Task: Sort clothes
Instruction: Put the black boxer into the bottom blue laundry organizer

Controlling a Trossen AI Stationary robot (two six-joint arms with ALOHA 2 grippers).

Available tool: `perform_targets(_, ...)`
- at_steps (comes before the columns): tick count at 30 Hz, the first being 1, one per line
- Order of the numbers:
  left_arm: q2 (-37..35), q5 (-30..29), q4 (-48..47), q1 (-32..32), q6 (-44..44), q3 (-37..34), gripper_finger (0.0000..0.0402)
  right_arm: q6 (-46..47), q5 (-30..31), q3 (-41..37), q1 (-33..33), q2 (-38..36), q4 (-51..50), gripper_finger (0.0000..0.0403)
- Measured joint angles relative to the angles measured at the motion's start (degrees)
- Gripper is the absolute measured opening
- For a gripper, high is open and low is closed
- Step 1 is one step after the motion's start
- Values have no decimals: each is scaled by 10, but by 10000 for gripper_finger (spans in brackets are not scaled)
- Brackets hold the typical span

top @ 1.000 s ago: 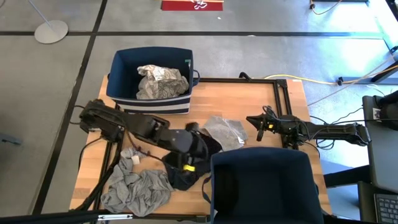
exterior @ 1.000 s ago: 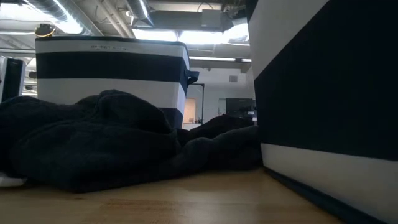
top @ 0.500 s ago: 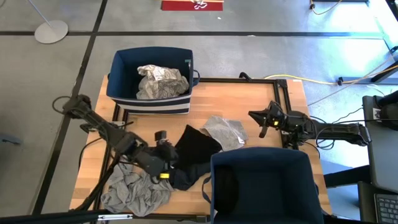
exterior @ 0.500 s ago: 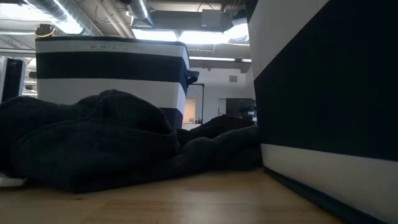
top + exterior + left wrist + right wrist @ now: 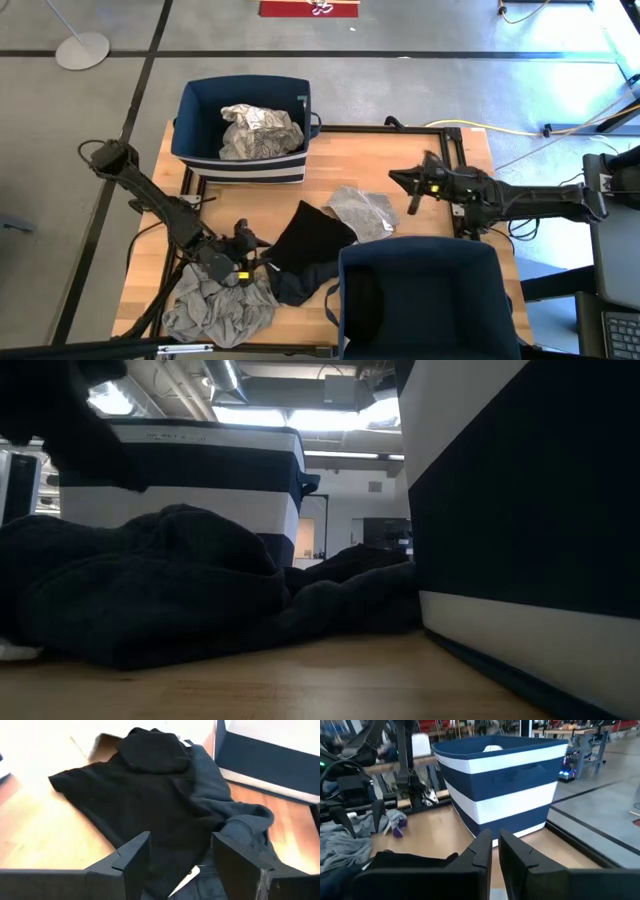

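A black garment (image 5: 312, 238) lies spread on the table's middle and also shows in the left wrist view (image 5: 145, 800). A dark navy garment (image 5: 296, 287) lies by its near side. A grey garment (image 5: 215, 310) lies at the near left. A pale grey patterned garment (image 5: 362, 210) lies right of the black one. A cream garment (image 5: 258, 130) lies in the far bin (image 5: 190, 120). My left gripper (image 5: 256, 262) is open and empty just left of the black garment, with both fingers showing in its wrist view (image 5: 180, 865). My right gripper (image 5: 398, 180) is shut and empty, right of the patterned garment.
A second navy bin (image 5: 420, 300) stands at the near right, close beside the navy garment. The far bin shows striped navy and white in the right wrist view (image 5: 500, 785). Bare wood (image 5: 250, 205) lies between the far bin and the garments.
My left gripper has drawn back from over the black garment toward the table's left and near edge, leaving the garment spread flat in the open. My right gripper has gone a little toward the table's left and far edge.
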Motion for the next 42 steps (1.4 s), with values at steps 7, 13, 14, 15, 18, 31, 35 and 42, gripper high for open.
perform_targets(7,0,-134,28,-65,-37,-39,198,-55,-22,174,0,188,-24,35)
perform_targets(13,0,-206,33,-128,-87,-62,198,-71,-43,327,0,334,-73,35)
perform_targets(14,1,-216,34,-138,-94,-65,198,-71,-52,353,0,356,-86,35)
perform_targets(15,1,-226,34,-147,-98,-68,198,-71,-61,379,0,380,-100,35)
perform_targets(18,1,-242,36,-168,-107,-72,198,-71,-71,457,0,443,-146,35)
perform_targets(31,1,-253,37,-203,-103,-72,198,-13,-180,639,13,647,-178,35)
perform_targets(35,1,-255,37,-203,-86,-72,198,-12,-185,657,25,689,-167,35)
perform_targets(42,1,-249,36,-204,-78,-72,198,-10,-201,658,34,747,-170,35)
